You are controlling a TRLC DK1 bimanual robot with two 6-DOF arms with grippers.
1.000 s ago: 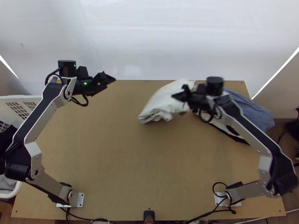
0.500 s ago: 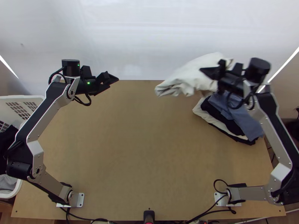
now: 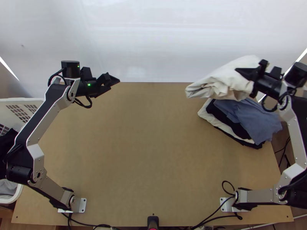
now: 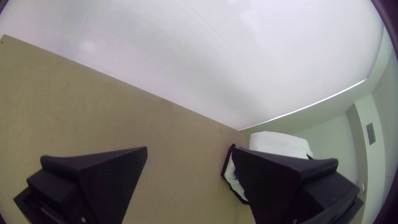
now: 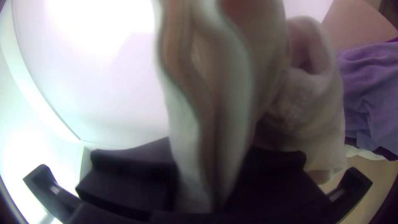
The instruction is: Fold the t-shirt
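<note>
the right gripper (image 5: 209,166) pinches the bundled white shirt (image 3: 224,80); the left gripper (image 4: 189,148) gapes, empty. the shirt is up at the far side of the clothes pile (image 3: 249,119); best centre it, lower it level, release gently.

Basket (image 3: 23,100): white, at the table's (image 3: 146,161) left, dark cloth (image 3: 7,142) and grey cloth (image 3: 7,188) inside
Stack (image 3: 251,120): blue-grey cloth over black and cream layers, table's far right
Backdrop (image 3: 153,42): white, along the far edge
</note>
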